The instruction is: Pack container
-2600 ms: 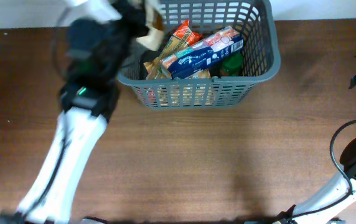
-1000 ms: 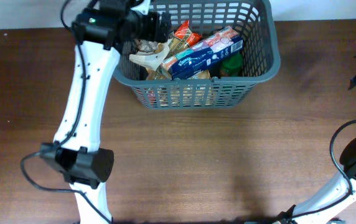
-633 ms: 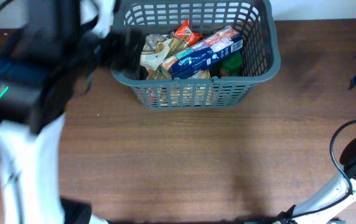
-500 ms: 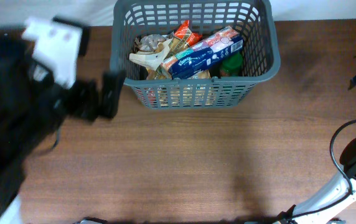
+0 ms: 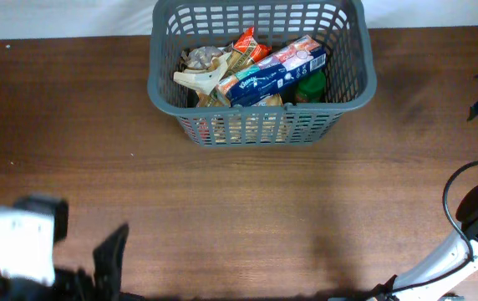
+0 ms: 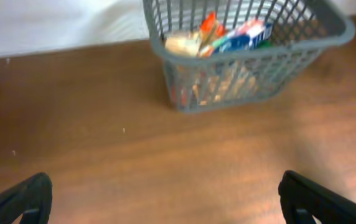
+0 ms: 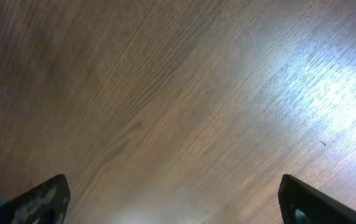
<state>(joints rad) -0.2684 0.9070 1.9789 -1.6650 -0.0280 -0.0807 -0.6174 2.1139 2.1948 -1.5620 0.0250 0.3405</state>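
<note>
We see the container [image 5: 264,106] on the counter [image 5: 239,209] w/ a blue box [image 5: 277,67] inside. Left gripper [image 6: 164,186] & right gripper [image 7: 173,186]: both spread wide, empty.

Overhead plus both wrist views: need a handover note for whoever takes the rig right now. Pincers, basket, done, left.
The left pincer is open and empty, high over the table on its near-left side, facing the container.
The right pincer is open and empty over bare wood.
The container stands at the table's far edge, about centre, holding a blue tissue box, an orange packet, a green item and other packets.
Done: those items are in.
Left: no loose item shows outside it, so packing looks finished. Confirm, then park.
</note>
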